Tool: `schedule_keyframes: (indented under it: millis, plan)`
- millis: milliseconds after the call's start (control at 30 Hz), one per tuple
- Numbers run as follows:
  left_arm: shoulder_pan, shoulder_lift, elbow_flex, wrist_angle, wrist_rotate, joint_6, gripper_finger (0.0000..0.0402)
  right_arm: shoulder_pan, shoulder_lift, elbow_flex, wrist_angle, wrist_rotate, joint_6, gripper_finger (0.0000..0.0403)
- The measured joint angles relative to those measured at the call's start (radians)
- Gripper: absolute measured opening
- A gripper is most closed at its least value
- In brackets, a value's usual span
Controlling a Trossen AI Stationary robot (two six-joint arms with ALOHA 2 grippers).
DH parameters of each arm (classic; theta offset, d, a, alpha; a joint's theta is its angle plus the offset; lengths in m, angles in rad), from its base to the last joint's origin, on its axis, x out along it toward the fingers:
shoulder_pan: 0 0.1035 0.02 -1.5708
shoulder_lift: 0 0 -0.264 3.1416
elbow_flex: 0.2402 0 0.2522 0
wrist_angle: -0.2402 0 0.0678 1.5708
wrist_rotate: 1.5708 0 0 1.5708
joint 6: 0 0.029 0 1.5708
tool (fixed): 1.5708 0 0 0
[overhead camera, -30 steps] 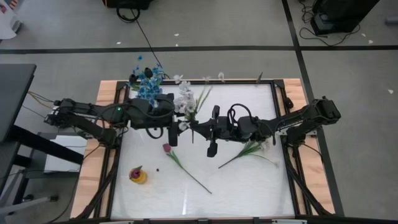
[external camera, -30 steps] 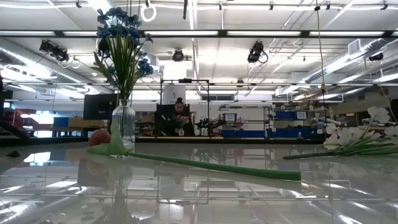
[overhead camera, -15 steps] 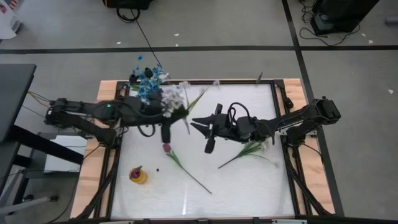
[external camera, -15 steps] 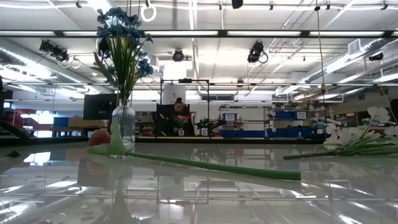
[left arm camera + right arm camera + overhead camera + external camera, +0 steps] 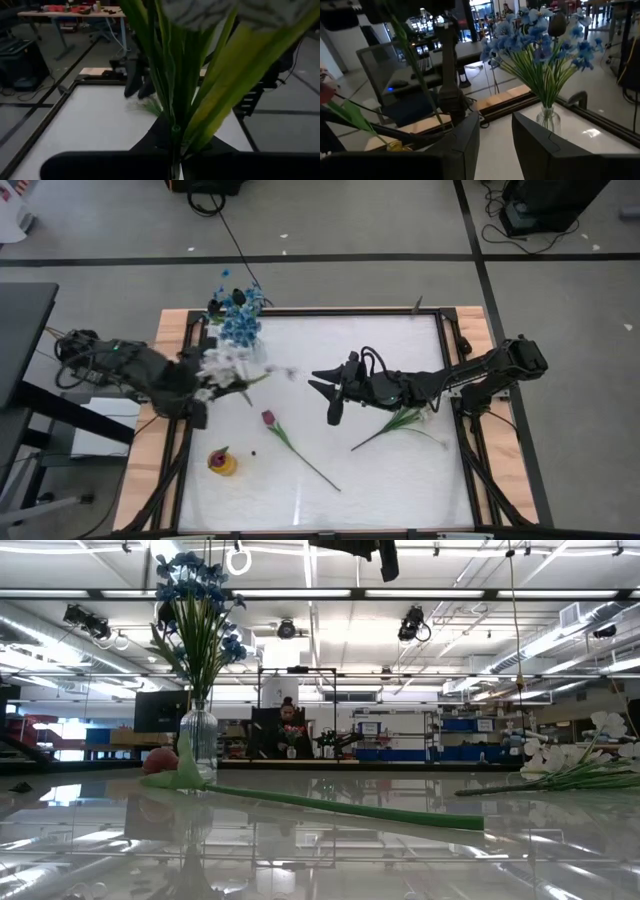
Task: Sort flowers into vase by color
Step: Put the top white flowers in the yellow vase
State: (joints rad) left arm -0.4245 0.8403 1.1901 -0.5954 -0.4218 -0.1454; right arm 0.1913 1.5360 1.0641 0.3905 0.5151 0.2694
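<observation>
My left gripper (image 5: 203, 388) is over the table's left edge, shut on a bunch of white flowers (image 5: 226, 364); the left wrist view shows their green stems and leaves (image 5: 186, 75) rising from my gripper (image 5: 175, 156). My right gripper (image 5: 334, 394) hovers open above the table's middle, holding nothing, and its wrist view faces the blue flowers (image 5: 540, 45) standing in a glass vase (image 5: 547, 120) at the far left corner (image 5: 238, 320). A pink tulip (image 5: 268, 418) lies flat on the table, and so does a white spray (image 5: 405, 420). My left gripper pinches the white bunch between its two fingers by the lower stems (image 5: 175, 131). The bunch is lifted clear of the table, its leaves and blooms (image 5: 200, 10) fanning out beyond the fingers. The fingers themselves hide the exact spot of contact.
A small yellow pot (image 5: 222, 462) stands near the table's left near corner. The tulip's long stem (image 5: 350, 806) runs across the middle toward the near edge. A raised frame (image 5: 300, 310) borders the white table. Bare table lies along the far right and the near right.
My left gripper has drawn back from the table's far middle toward the left edge, carrying the white bunch with it, lifted clear. The bunch has swung round with the arm. My right gripper has opened near the middle, shifting only slightly.
</observation>
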Motion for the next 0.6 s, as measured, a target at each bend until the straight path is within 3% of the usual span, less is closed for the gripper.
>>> schedule_keyframes:
  millis: [133, 300, 600]
  plan:
    - [-0.104, -0.124, -0.123, 0.009, -0.03, -0.062, 0.0012, 0.0, 0.0, 0.0, 0.0, 0.0, 0.014, 0.0124]
    - [-0.221, -0.263, -0.275, 0.037, 0.163, -0.076, 0.0014, 0.0, 0.0, 0.0, -0.004, 0.0, 0.083, 0.0124]
    - [-0.306, -0.407, -0.424, 0.072, 0.168, -0.148, 0.0019, 0.004, 0.0, 0.0, -0.005, 0.0, 0.17, 0.0123]
